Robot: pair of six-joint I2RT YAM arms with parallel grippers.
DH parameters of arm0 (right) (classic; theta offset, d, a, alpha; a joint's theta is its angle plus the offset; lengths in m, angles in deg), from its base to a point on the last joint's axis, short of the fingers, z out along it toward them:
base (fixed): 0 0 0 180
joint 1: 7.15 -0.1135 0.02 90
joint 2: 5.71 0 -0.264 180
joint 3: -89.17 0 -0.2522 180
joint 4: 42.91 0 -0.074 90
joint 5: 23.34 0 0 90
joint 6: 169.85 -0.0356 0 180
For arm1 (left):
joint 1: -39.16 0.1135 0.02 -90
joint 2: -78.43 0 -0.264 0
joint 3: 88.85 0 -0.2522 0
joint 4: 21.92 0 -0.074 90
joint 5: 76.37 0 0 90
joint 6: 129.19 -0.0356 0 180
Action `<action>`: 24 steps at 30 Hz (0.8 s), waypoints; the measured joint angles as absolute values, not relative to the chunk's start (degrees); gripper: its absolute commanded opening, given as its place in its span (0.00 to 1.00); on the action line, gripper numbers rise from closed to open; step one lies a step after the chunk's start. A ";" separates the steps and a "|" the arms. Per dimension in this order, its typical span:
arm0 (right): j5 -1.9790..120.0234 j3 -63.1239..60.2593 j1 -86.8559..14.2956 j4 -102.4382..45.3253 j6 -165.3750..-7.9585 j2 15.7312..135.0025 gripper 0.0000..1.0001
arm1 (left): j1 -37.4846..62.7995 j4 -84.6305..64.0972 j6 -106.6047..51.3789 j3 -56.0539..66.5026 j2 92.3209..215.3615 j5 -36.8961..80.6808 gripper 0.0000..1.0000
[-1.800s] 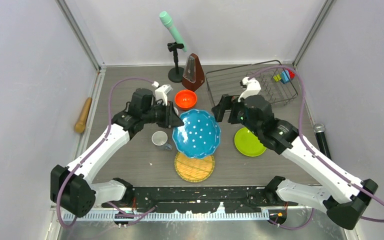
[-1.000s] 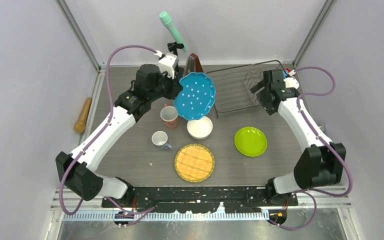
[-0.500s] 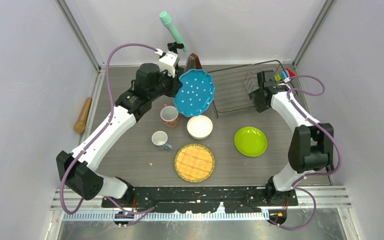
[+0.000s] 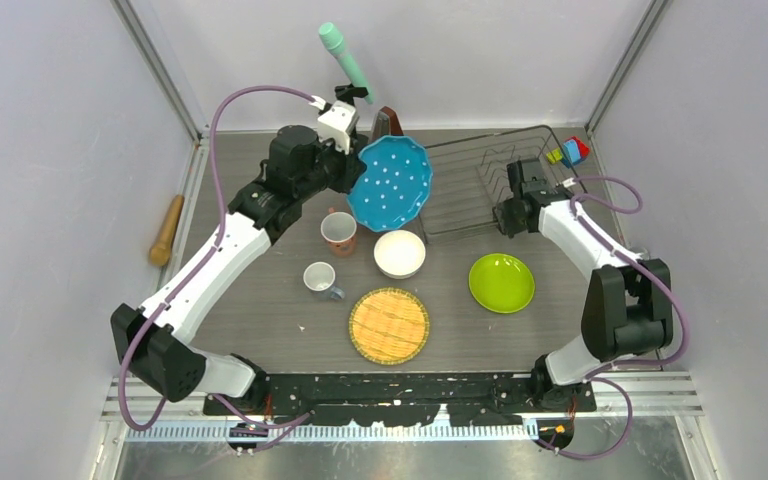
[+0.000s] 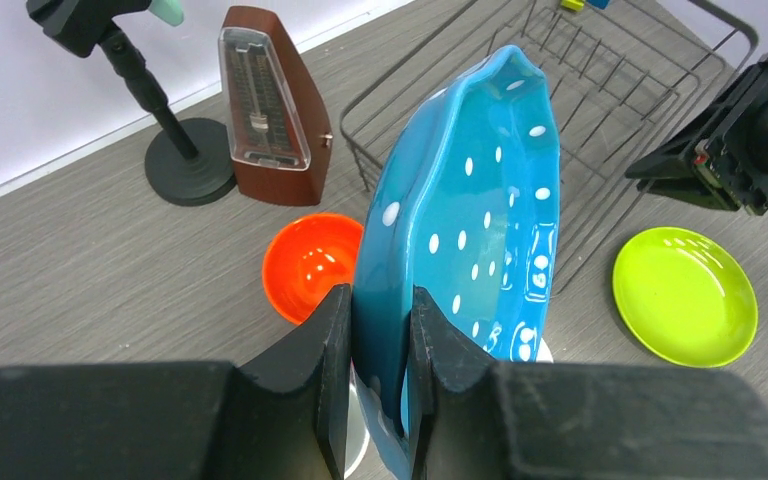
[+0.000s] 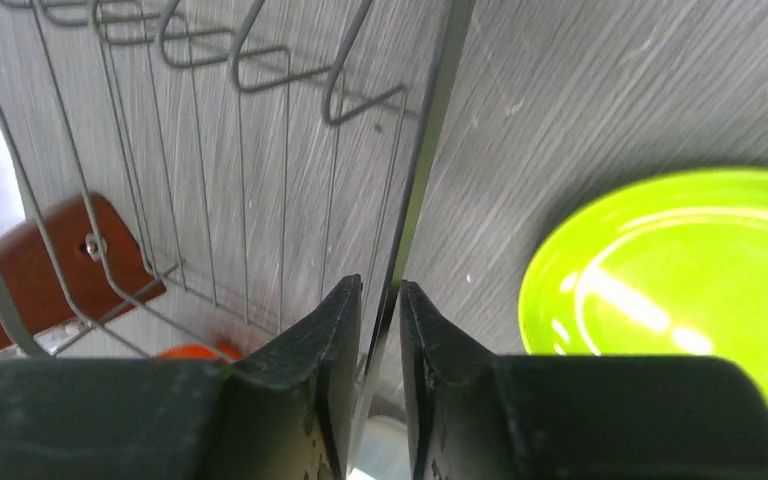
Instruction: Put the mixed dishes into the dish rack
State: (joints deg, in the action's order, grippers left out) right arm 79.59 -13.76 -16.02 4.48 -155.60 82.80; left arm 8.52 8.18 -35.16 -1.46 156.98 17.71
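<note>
Since a second or so ago, the teal plate (image 4: 392, 182) has been lifted off the middle of the table (image 4: 260, 300). It is now held on edge, pinched at its rim by the left gripper (image 5: 380, 305), at the 9 o'clock end of the rack (image 4: 465, 190). The right gripper (image 6: 380, 300) has been brought to the rack's 6 o'clock rim, where a wire is pinched between its fingers. The rack is judged to be steadied for the plate. The green plate (image 4: 501, 282), white bowl (image 4: 400, 253), patterned mug (image 4: 338, 231) and small mug (image 4: 319, 277) are left unloaded. From above, the orange bowl (image 5: 312, 265) is hidden behind the teal plate. Which slot is aimed at cannot be told.
</note>
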 measured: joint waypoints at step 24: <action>81.32 9.89 -19.47 26.77 -145.22 70.49 1.00 | 5.20 -1.99 -44.76 0.88 157.81 28.92 0.00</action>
State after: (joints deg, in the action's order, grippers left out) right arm 81.32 9.89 -19.47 26.77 -145.22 70.49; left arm 5.20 -1.99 -44.76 0.88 157.81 28.92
